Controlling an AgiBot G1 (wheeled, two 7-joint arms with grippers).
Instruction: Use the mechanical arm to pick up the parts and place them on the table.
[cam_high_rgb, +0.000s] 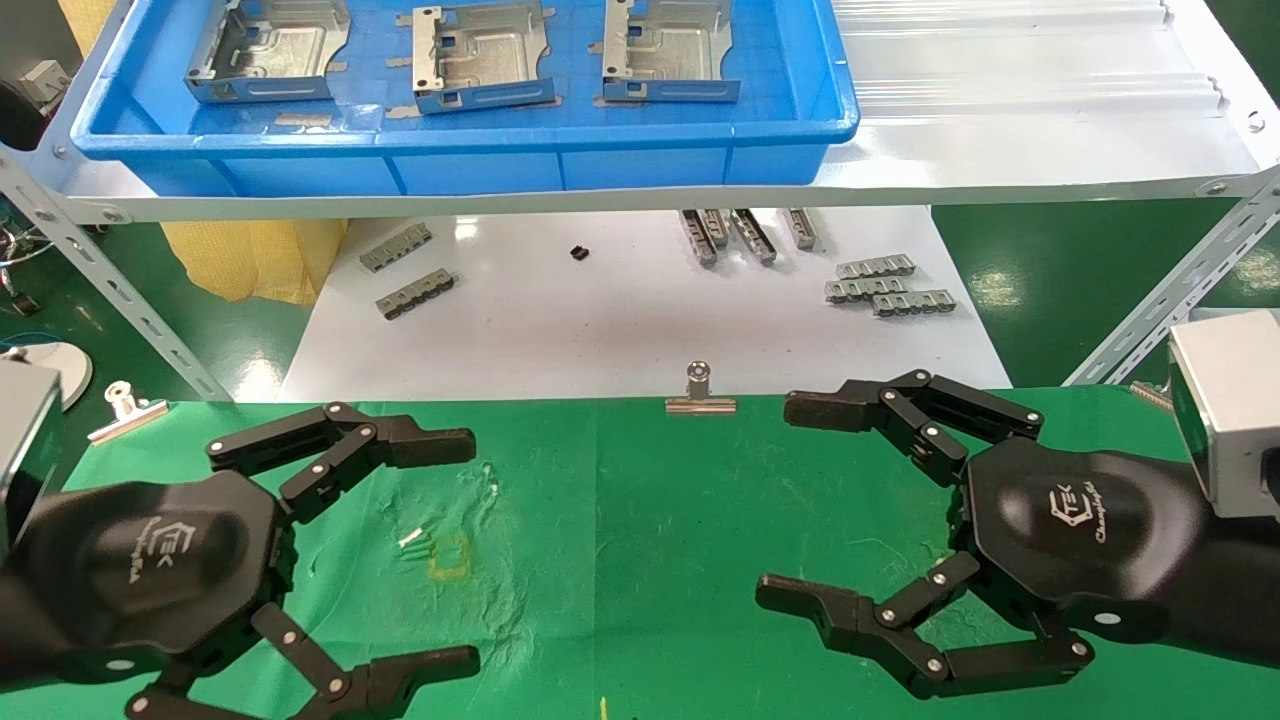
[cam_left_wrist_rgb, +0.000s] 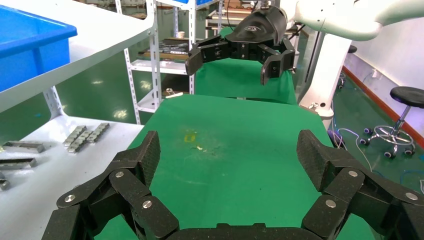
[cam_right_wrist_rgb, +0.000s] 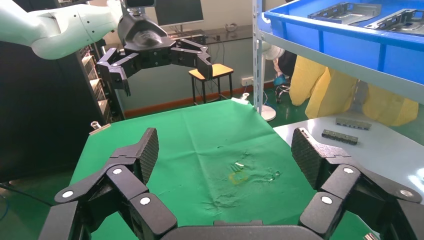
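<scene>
1. Three parts are seen lying side by side in the blue tray on the white shelf, well apart from the table.
2. No part is seen on the table; nothing appears to have been moved yet.
3. The left gripper is held over the table, jaws spread wide, nothing gripped.
4. The right gripper is likewise held over the table, wide open and empty.
5. All three picks and placements are judged to remain.

a blue tray is sitting on the white shelf ahead of me; small grey slotted strips are lying on the white board below.
</scene>
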